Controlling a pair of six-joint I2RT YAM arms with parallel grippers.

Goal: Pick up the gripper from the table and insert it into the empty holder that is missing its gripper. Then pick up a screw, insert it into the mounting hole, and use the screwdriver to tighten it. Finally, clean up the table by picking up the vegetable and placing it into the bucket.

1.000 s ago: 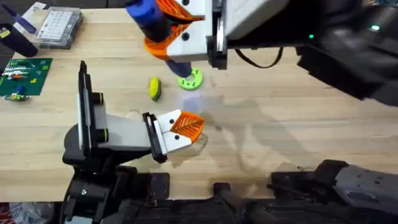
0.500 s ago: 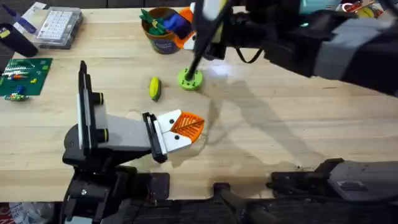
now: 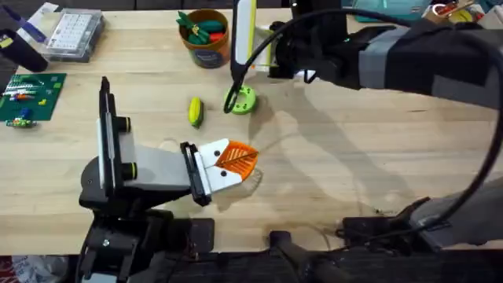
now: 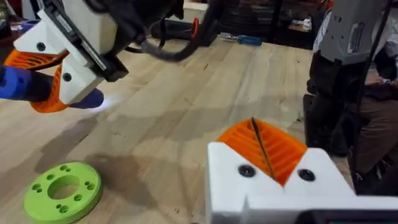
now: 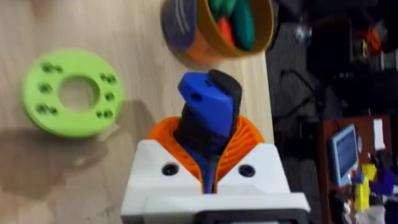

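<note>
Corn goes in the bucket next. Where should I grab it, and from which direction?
Take the corn across its narrow middle, coming straight down from above. It lies flat with its long axis pointing away from the arm bases, so the fingers can close on its two long sides. Both sides look free; the green disc sits apart from it.

Screwdriver (image 5: 207, 118) bit hidden by hand (image 5: 208, 168)

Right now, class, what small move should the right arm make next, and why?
Probably carry the screwdriver from the green disc toward the gripper: it already sits in the holder, while the bit points down at the disc, well apart from it.
</note>
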